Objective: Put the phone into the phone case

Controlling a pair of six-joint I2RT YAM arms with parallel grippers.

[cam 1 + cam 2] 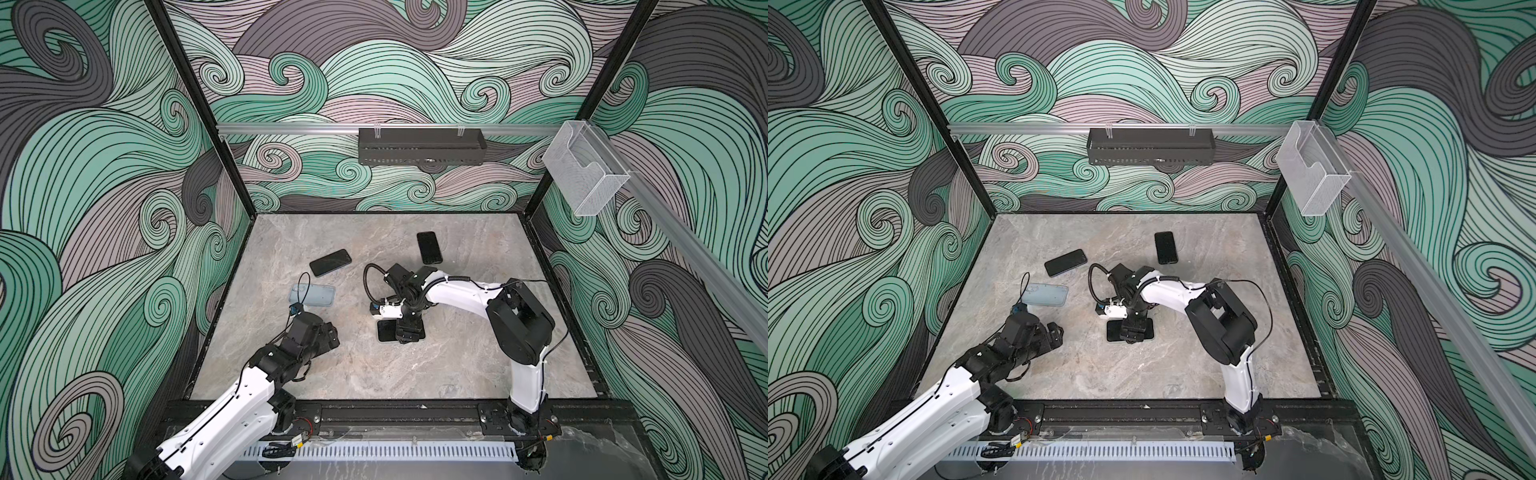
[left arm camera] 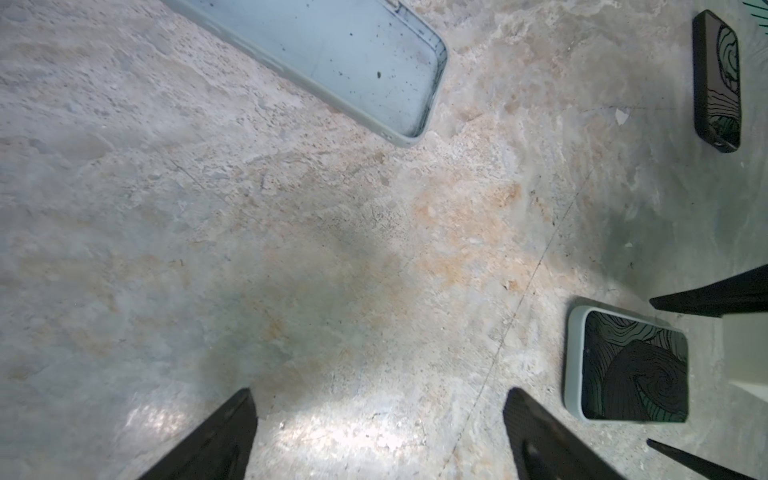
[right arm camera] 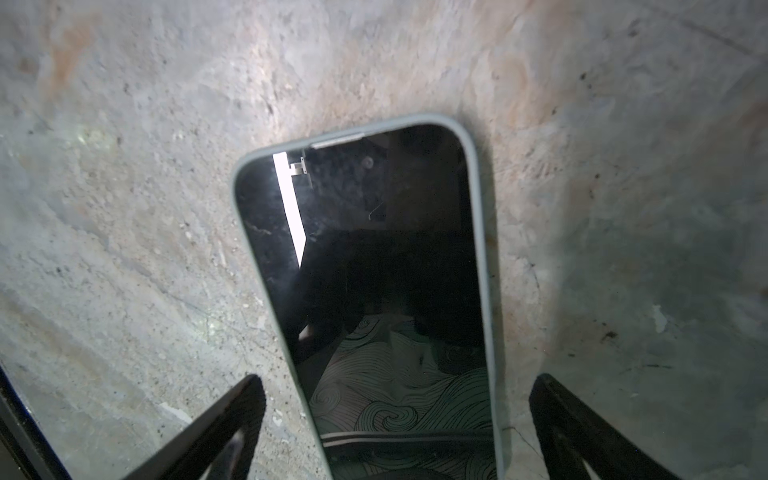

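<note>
A black phone (image 3: 365, 270) lies screen up inside a pale grey-green phone case (image 3: 478, 232) on the marble table; in both top views it sits near the middle (image 1: 386, 331) (image 1: 1113, 331). My right gripper (image 3: 399, 382) (image 1: 409, 332) hangs over it, open, one finger on each side of the case and touching neither edge. A second, empty light blue phone case (image 1: 312, 295) (image 2: 353, 62) lies to the left. My left gripper (image 2: 378, 399) (image 1: 330, 332) is open over bare table, between the empty case and the cased phone (image 2: 627, 365).
Two more black phones (image 1: 330, 262) (image 1: 429, 247) lie further back on the table (image 1: 374, 374). The black cord loop with a blue connector at the empty case's end is my left arm's own cable. A black tray (image 1: 422, 146) and a clear holder (image 1: 586, 174) hang on the walls.
</note>
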